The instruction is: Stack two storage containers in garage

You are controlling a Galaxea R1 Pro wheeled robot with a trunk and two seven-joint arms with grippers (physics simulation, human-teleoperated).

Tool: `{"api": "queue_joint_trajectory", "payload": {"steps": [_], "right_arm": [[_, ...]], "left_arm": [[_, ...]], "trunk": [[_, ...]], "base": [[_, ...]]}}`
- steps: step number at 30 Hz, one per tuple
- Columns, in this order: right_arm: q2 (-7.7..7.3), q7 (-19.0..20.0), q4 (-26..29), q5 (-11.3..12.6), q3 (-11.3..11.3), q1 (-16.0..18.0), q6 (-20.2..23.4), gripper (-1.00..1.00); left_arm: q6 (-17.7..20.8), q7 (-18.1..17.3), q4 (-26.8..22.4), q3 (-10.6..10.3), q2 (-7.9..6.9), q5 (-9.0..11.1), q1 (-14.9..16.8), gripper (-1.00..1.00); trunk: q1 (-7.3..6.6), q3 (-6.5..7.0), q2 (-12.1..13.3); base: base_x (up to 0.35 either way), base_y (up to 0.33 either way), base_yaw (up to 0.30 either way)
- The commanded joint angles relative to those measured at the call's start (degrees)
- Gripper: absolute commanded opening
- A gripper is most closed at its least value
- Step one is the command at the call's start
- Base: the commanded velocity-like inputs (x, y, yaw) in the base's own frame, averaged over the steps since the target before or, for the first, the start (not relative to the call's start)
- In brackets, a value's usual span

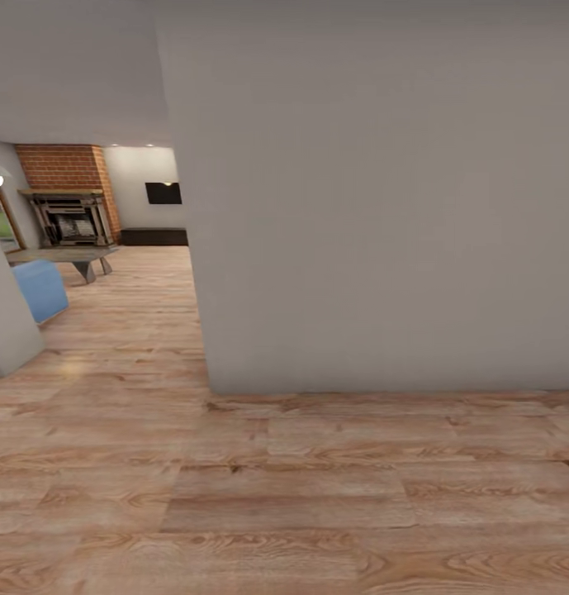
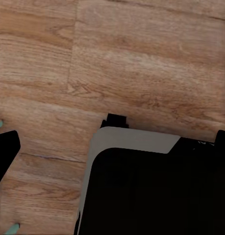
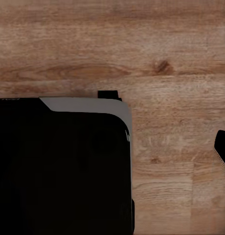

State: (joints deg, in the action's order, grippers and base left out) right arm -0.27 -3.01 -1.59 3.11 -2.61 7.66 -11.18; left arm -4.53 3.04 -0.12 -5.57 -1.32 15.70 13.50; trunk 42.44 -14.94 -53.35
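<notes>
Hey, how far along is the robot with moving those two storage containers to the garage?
Nothing looks done yet. In the head view the robot faces a pale wall on light wood flooring, with the brick fireplace and blue sofa of the living room off to its left. Both wrist views look down at wood planks and the robot's dark base. Finding, carrying and stacking both containers is all left.

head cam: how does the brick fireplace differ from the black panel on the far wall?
The fireplace is red-orange brick with a wood-framed dark opening; the black panel is a flat, plain dark rectangle. The fireplace stands on the wood floor and rises toward the ceiling; the panel hangs on the pale wall, off the floor. The fireplace looks much larger than the panel. Both sit at the far end of the room beyond the near wall.
</notes>
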Motion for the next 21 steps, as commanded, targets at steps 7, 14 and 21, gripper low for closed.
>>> {"api": "queue_joint_trajectory", "payload": {"steps": [7,14,21], "right_arm": [[0.03,-0.07,-0.17,0.32,-0.29,0.08,-0.33,1.00],[0.01,-0.07,-0.17,0.32,-0.29,0.08,-0.33,1.00],[0.01,-0.07,-0.17,0.32,-0.29,0.08,-0.33,1.00]], "left_arm": [[-0.20,0.13,0.03,-0.49,0.01,0.47,0.04,1.00],[-0.21,0.13,0.03,-0.49,0.01,0.47,0.04,1.00],[-0.21,0.13,0.03,-0.49,0.01,0.47,0.04,1.00]], "trunk": [[0.04,-0.07,-0.05],[0.04,-0.07,-0.05],[0.04,-0.07,-0.05]], "base": [[0.324,0.000,0.000],[0.324,0.000,0.000],[0.324,0.000,0.000]]}}
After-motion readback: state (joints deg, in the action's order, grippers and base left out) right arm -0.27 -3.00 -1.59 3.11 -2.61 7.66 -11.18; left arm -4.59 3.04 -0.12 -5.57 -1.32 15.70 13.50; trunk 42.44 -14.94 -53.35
